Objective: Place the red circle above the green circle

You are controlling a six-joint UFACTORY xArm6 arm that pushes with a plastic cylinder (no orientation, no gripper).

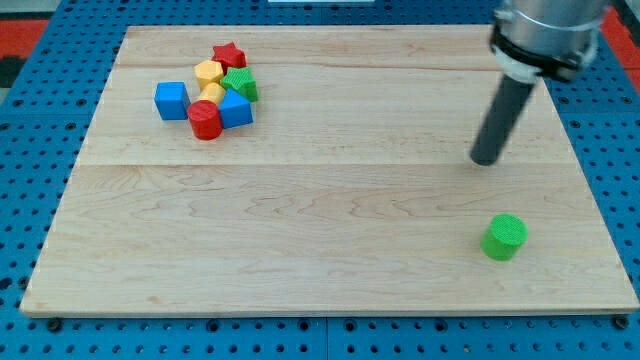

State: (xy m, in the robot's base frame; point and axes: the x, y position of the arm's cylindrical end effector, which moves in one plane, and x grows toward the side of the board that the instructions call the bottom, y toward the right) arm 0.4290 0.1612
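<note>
Approach step: no jaws, my tip [487, 160] bare, above green circle [505, 237]
Next: cross worktop [330, 250] to red circle [205, 120] in cluster, push right

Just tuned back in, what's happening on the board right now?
Nothing is being pushed at this moment. My tip rests on the wooden board at the view's right, above the green circle and apart from it. The red circle sits far off at the view's upper left, at the bottom edge of a tight cluster with a red star, a green block, two yellow blocks and two blue blocks. It has yet to be brought across.
</note>
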